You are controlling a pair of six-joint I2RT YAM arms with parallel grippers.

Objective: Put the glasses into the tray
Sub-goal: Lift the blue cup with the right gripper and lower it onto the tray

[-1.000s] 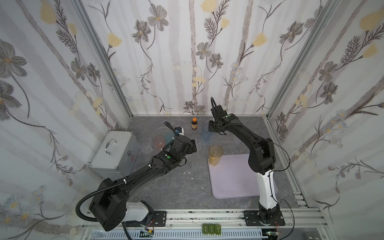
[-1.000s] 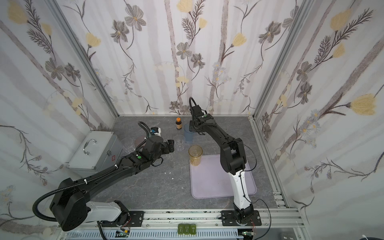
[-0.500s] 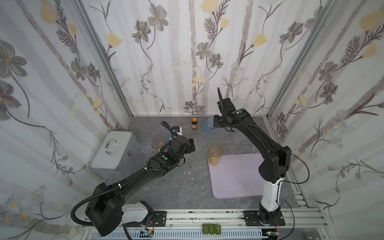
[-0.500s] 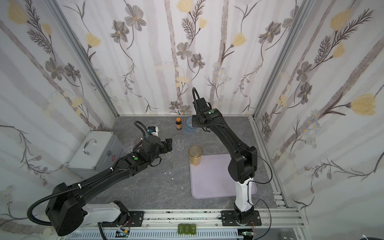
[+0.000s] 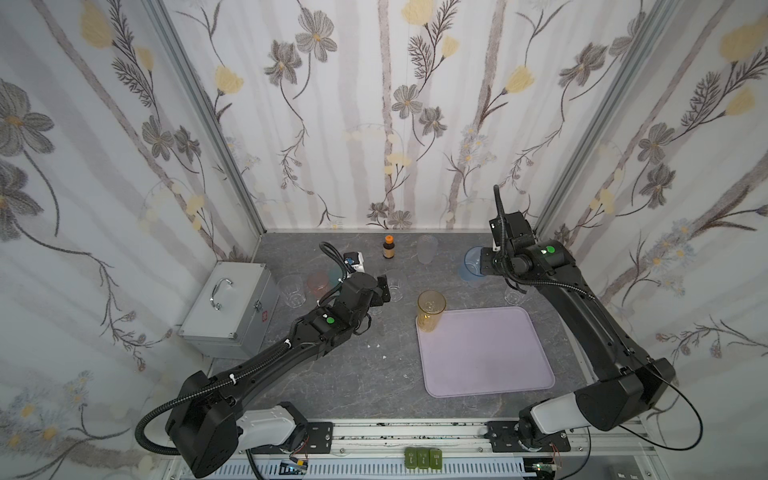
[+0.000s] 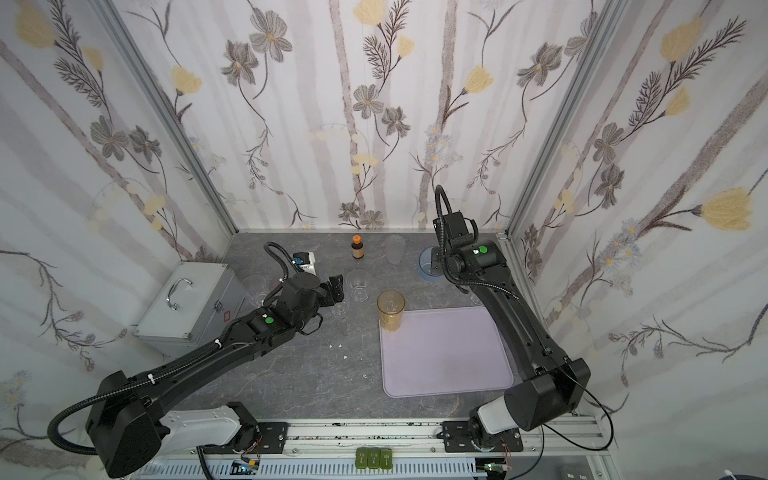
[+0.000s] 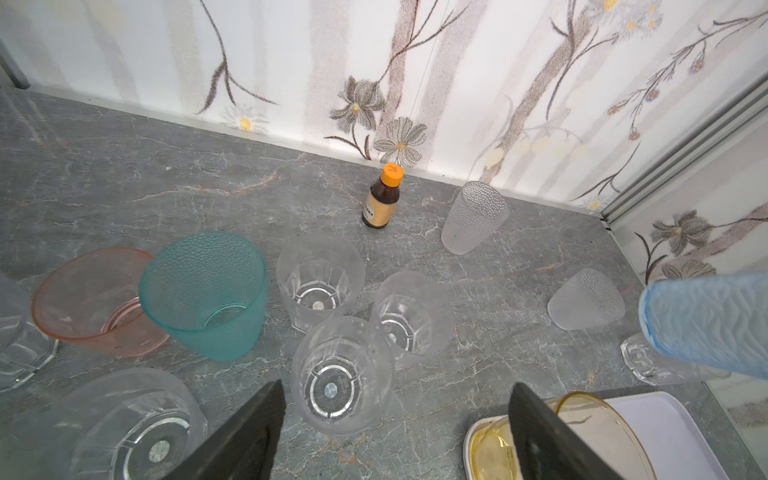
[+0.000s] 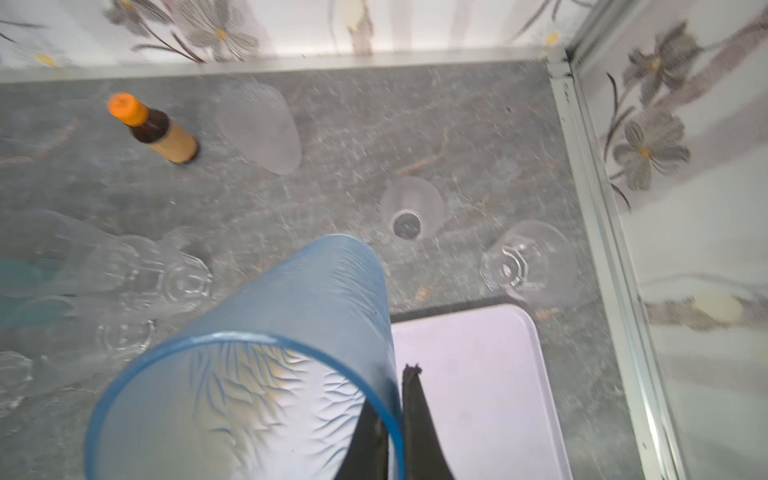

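DIFF: swung right, away from orange-capped brown bottle (image 5: 388, 248), now tilted above grey surface (image 5: 332, 374): tall blue rippled glass (image 5: 471, 266), clenched at rim by right pincer (image 8: 392, 415) | left pincer (image 7: 397, 388) released, over clear faceted glasses (image 7: 340, 374) | TRAY: flat lilac tray (image 5: 484, 353), tall amber glass (image 5: 431, 309) upright in far-left corner

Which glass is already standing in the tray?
The tall amber glass, in the tray's far left corner. The blue glass is in the right gripper; the rest are on the table.

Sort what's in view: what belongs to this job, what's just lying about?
Job: tray, amber glass, blue glass held by right gripper, teal glass, pink glass, clear faceted glasses, frosted glasses.
Lying about: brown bottle, silver case.
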